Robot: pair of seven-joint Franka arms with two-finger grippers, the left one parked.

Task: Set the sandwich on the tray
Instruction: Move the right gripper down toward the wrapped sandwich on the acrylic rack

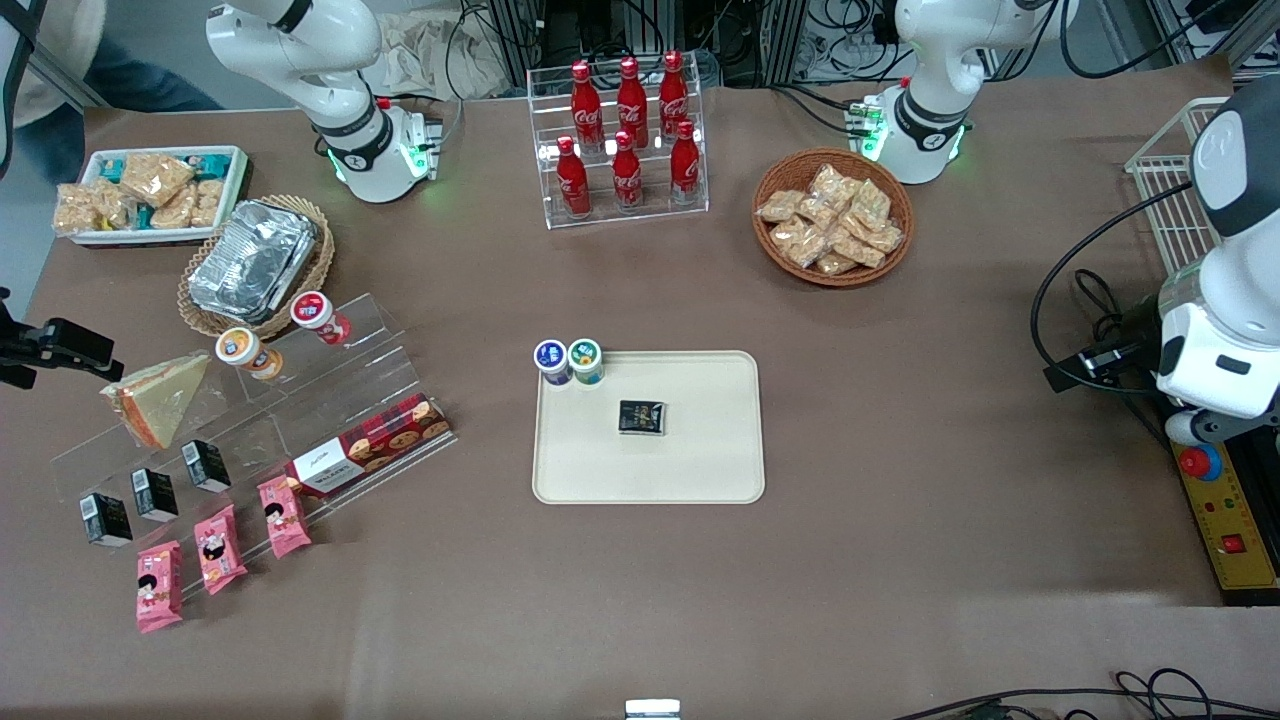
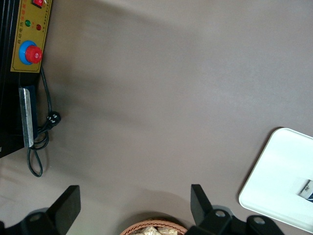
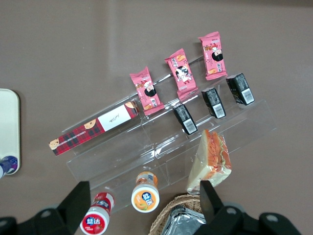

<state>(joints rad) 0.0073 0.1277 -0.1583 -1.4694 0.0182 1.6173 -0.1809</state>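
Note:
The sandwich is a wrapped triangular wedge with pink-orange filling. It leans on the clear stepped rack toward the working arm's end of the table. My gripper hangs open, high above that end of the rack, with nothing between its fingers. One finger shows just beside the sandwich's lower corner. The cream tray lies flat at the table's middle, well apart from the sandwich.
The rack also holds black cartons, pink packets, a plaid biscuit box and two small pots. A foil dish in a wicker basket sits beside it. Two pots and a black packet rest on the tray.

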